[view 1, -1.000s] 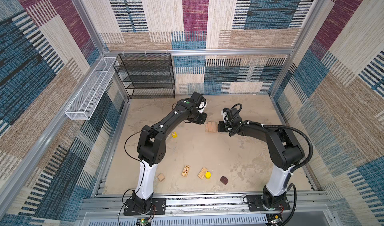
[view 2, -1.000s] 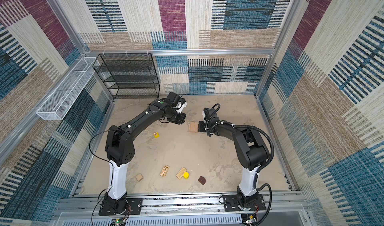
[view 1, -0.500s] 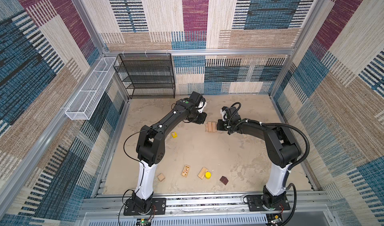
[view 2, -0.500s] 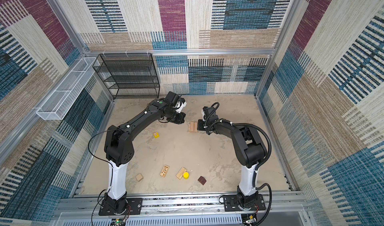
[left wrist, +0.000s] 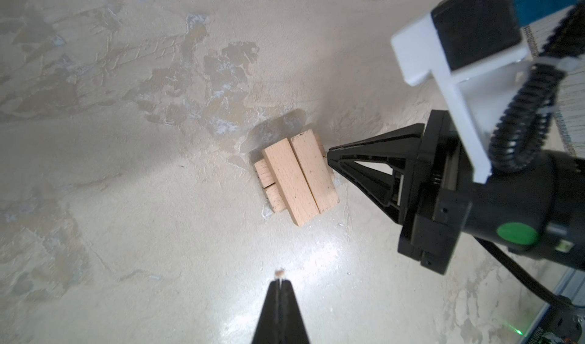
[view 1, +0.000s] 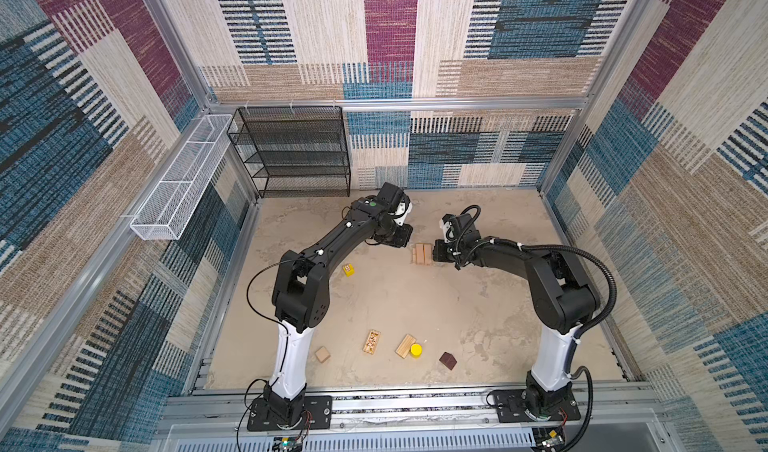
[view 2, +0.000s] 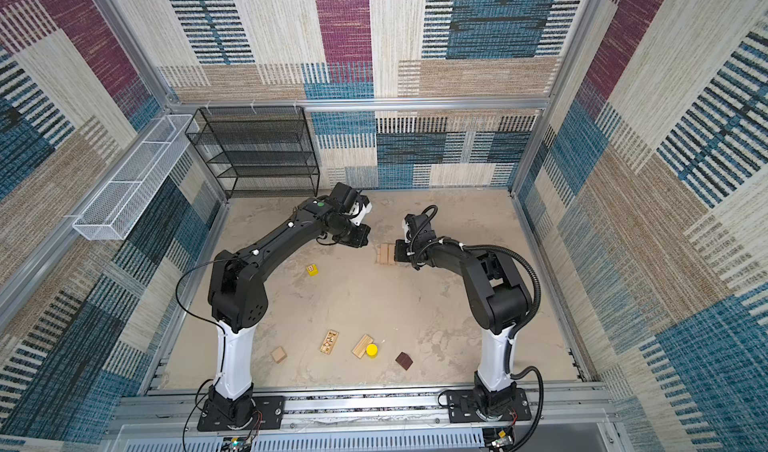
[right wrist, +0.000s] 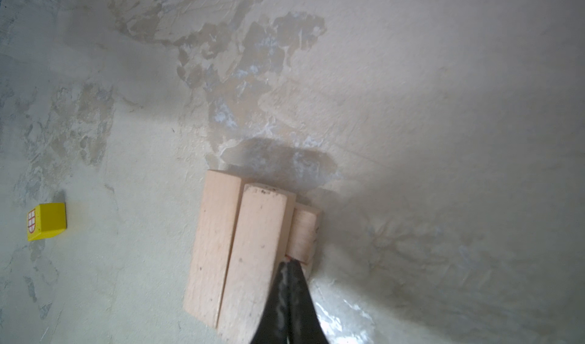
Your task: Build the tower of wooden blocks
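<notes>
While both robot arms are reaching inward over the sandy floor [view 1: 395,304], the wood block tower [view 1: 422,254] [view 2: 385,254] is sitting a little past the centre, toward 12 o'clock in both top views. So far it is showing only two layers: two pale planks are lying side by side on top, crossing shorter plank ends that are peeking out underneath, as the left wrist view shows [left wrist: 297,177].

The right gripper [right wrist: 289,265] is coming in from the tower's 3 o'clock side. Its fingers are pressed together with nothing between them, and their tips are touching the edge of the stack. The left gripper [left wrist: 279,280] is hovering near the tower's 10 o'clock, apart from it. Its fingers are also closed and carrying nothing.

A yellow cube [view 1: 348,269] [right wrist: 47,221] with a printed pattern is lying alone at about the tower's 8 o'clock.

Five more pieces are waiting well apart from the tower, in a loose row at the floor's 6 o'clock. From 9 o'clock toward 3 o'clock they are a tan cube [view 1: 322,354], a patterned plank [view 1: 371,341], a plain plank [view 1: 405,346], a yellow cylinder [view 1: 416,349] touching that plank, and a dark brown house-shaped block [view 1: 447,360].

A black wire shelf [view 1: 291,150] is standing against the far wall at 11 o'clock, and a white wire basket [view 1: 178,179] is hanging on the wall at 10 o'clock.
</notes>
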